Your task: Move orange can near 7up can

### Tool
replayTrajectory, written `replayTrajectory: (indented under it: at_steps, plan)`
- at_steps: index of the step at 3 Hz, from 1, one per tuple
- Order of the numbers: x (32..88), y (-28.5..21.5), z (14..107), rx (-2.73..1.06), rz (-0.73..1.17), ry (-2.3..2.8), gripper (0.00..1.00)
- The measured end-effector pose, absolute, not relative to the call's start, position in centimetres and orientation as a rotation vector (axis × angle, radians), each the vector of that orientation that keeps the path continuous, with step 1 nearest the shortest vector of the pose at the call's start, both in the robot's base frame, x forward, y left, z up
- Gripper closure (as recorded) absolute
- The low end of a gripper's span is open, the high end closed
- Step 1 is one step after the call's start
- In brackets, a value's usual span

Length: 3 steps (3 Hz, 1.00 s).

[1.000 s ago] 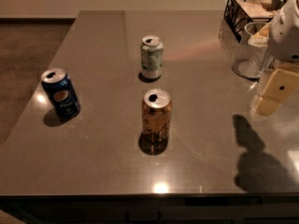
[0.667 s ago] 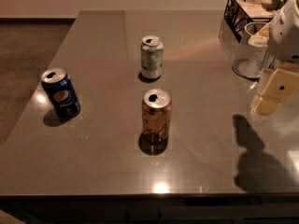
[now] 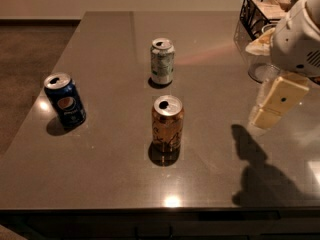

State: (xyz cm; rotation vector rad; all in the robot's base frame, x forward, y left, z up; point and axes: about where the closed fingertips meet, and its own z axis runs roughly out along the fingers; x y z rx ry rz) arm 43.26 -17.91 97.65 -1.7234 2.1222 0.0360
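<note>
Well apart: orange can point(image 3: 167, 123) mid-table point(image 3: 100, 179), near 7up can point(image 3: 162, 61); fingers point(image 3: 264, 118) far rt above table, open.

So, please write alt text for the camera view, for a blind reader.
The orange can stands upright on the table, just in front of the 7up can, not touching it; the gripper hovers at the right, apart from both. A dark blue can stands at the left, a wire basket at the far right.
</note>
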Motion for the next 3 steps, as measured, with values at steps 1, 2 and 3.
replayTrajectory:
  at_steps: [1, 2, 3]
  plan:
    - [43.2, -14.4, 96.7, -1.723, 0.103, 2.08, 0.0]
    - [43.7, -11.4, 95.3, -1.699, 0.158, 2.068, 0.0]
    - [44.4, -9.1, 93.7, -1.66, 0.214, 2.068, 0.0]
